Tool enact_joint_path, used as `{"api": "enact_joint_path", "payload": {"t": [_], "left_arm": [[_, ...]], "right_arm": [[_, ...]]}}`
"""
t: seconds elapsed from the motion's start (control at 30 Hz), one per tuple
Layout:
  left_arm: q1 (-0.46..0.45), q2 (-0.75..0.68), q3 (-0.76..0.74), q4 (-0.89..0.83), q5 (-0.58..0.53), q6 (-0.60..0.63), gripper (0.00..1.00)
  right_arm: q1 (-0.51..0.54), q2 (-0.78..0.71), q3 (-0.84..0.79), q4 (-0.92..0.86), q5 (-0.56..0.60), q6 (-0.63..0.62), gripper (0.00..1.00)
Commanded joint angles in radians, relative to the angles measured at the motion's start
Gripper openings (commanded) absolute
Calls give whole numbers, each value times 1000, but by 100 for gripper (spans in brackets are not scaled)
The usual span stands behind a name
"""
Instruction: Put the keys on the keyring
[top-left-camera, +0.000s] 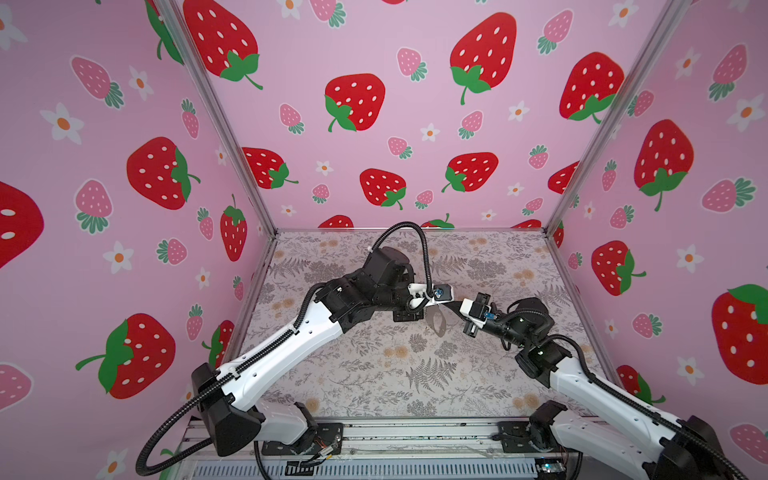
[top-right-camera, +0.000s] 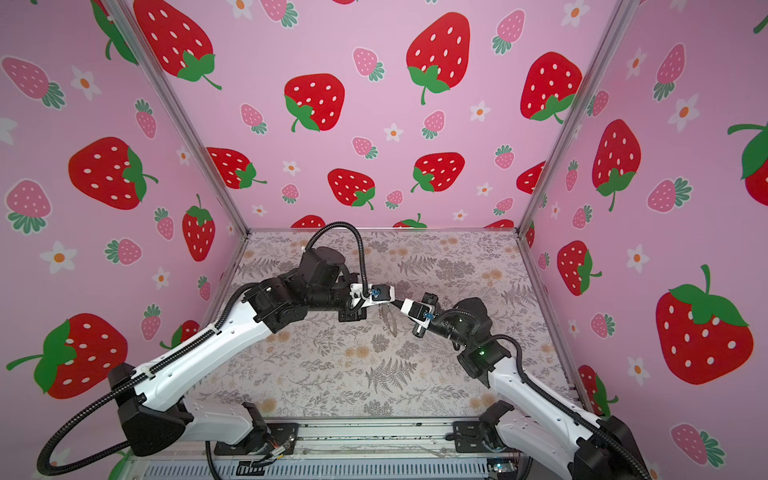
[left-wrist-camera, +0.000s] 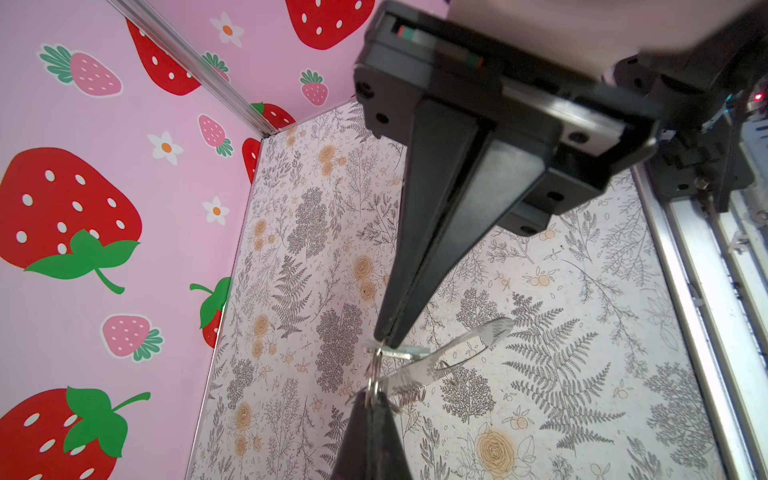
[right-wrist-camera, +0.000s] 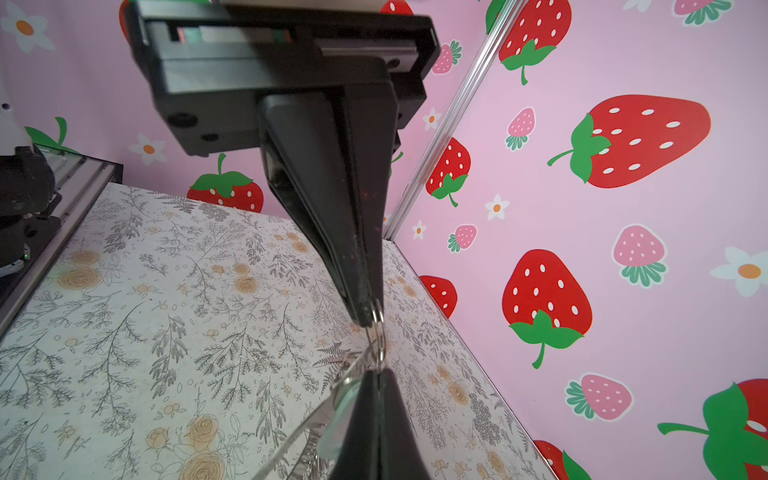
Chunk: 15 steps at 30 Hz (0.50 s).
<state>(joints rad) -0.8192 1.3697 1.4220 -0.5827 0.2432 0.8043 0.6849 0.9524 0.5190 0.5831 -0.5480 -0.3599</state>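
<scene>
1. Grey keyring (top-left-camera: 436, 322) hangs above the table's (top-left-camera: 374, 374) middle, held clear so its rings are reachable.
2. Left gripper (left-wrist-camera: 387, 338) clamps its top end, steadying it.
3. Right gripper (right-wrist-camera: 366, 319) is pinched shut on one ring (right-wrist-camera: 379, 332), probably for threading; keys cannot be made out.

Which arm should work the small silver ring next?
Right, likely: right gripper shut on the small silver ring; left gripper clamps the clear tab above the hanging translucent grey plate.

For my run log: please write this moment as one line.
left gripper: shut on keyring | right gripper: shut on keyring | keyring: airborne
</scene>
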Motion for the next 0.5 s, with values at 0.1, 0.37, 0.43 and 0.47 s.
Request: {"api": "enact_joint_path", "payload": {"t": [0.1, 0.37, 0.43, 0.47], "left_arm": [[-2, -23, -18, 108, 21, -53, 0], [13, -35, -48, 192, 41, -135, 0], [19, -42, -61, 222, 56, -159, 0], [21, -45, -66, 234, 62, -169, 0]], "right_arm": [[3, -22, 15, 0, 12, -49, 0], [7, -35, 13, -18, 44, -97, 0], [8, -35, 14, -20, 54, -102, 0], [8, -35, 14, -21, 57, -106, 0]]}}
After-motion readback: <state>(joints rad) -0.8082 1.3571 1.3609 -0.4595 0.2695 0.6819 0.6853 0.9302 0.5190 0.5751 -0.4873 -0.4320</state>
